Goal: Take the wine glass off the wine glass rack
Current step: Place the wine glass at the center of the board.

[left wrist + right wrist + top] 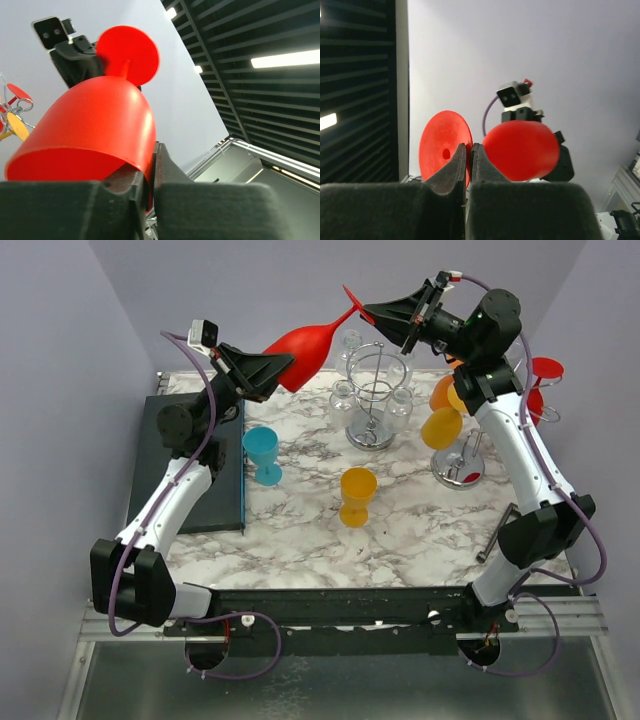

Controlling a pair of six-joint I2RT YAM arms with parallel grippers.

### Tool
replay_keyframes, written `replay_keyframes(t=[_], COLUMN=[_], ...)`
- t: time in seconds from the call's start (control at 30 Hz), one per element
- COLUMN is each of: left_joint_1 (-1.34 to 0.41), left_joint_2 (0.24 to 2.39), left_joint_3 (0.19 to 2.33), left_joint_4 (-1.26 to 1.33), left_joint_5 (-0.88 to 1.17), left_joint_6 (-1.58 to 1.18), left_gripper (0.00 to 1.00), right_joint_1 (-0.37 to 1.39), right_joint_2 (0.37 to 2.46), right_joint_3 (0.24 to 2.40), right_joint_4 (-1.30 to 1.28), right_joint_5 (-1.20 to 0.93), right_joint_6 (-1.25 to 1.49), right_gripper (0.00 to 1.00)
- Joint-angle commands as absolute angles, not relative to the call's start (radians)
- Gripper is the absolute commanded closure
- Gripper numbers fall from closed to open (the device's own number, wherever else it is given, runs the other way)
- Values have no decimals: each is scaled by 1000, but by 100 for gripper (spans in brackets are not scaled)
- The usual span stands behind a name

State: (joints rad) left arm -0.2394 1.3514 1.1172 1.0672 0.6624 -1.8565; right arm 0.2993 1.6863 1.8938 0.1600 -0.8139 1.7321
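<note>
wire stand point(373, 405) stands under the load | left gripper point(284, 368) clenched on the bowl rim of the red wine glass point(308, 345) | glass aloft, clear of the wine glass rack point(466, 462) | right gripper point(373, 312) pinching the edge of its foot | risk: arms pulling apart could strain the stem; the rim grip could slip and drop it onto the stand

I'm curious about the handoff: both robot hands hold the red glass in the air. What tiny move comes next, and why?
Probably the right gripper should open and free the foot. The red wine glass hangs above the table, pinched at both ends: right gripper on the edge of the foot, left gripper shut on the bowl's rim, so the left can likely carry it alone.
</note>
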Motion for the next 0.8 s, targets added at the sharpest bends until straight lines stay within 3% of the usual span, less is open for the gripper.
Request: replay_keyframes(t=[0.0,0.1,0.27,0.33,0.6,0.77], left_joint_1=[-241,-241,-240,-238,-238,-243], left_joint_2=[1333,1320,1272,1252,1225,1202], left_joint_3=[1117,1118,1185,1222,1456,1526], left_joint_4=[1056,1016,720,578,-224,-535], left_joint_5=[697,705,747,750,685,604], left_joint_6=[-1835,-1807,-1617,-1536,-1131,-963], left_gripper=[100,100,100,100,100,100], right_joint_1=[307,308,307,307,308,307], right_joint_2=[1630,1585,1561,1552,1497,1446], right_joint_3=[1867,1839,1919,1947,2025,2013], right_joint_4=[16,-72,-284,-361,-588,-648], right_joint_5=[-718,-643,-522,-469,-237,-128], right_joint_6=[1537,1434,1220,1152,898,782], right_gripper=[99,83,40,29,1,0])
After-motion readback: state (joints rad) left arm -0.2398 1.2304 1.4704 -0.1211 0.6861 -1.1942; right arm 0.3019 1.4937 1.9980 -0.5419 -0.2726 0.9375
